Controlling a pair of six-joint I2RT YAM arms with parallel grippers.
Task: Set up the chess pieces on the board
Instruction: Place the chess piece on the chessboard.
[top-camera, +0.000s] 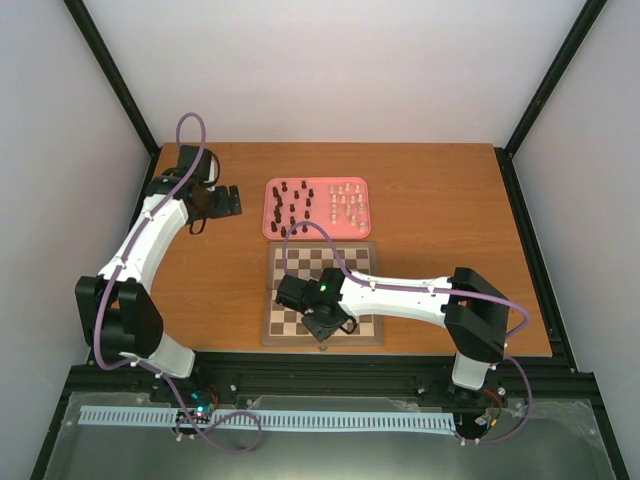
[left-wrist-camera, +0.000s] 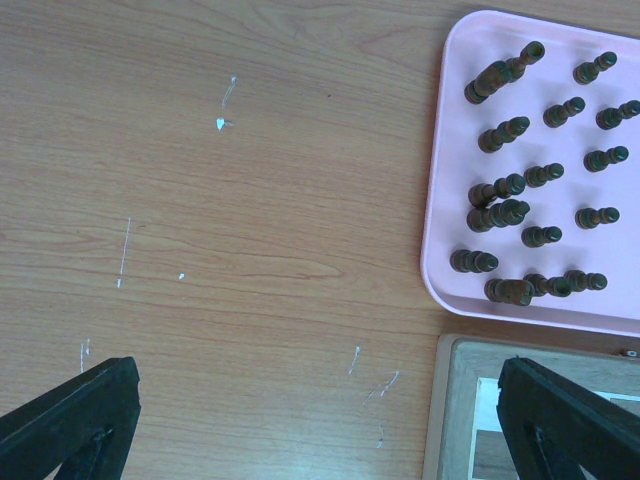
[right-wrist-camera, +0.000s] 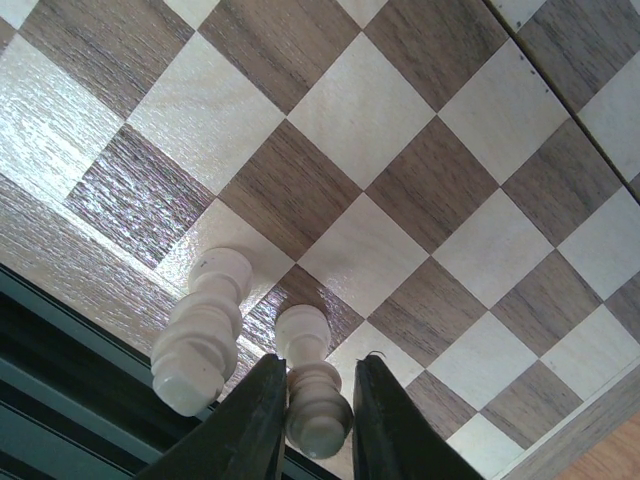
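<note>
"Cream or dark, which one have you got?"

"Cream. My right gripper (right-wrist-camera: 316, 368) is pinched narrow on a cream piece (right-wrist-camera: 305, 335), with one finger on each side of it. It is over the board (right-wrist-camera: 400, 180), at the edge nearest my bases. I cannot tell whether the piece is resting on its square. A second cream piece (right-wrist-camera: 205, 325) is just beside it, at its 9 o'clock in my right wrist view."

"And your other hand?"

"My left gripper (left-wrist-camera: 318, 372) is spread wide with nothing between its fingers, hovering over bare wooden table (left-wrist-camera: 200, 220). Seen from above, it sits at 9 o'clock of the pink tray (top-camera: 340, 232)."

"Where are the rest of the men?"

"On that tray, which lies just beside the board at the board's 12 o'clock. The dark pieces (left-wrist-camera: 510, 185) fill its left half and the cream pieces (top-camera: 348, 200) its right half. The board's corner shows at 5 o'clock in my left wrist view."
</note>
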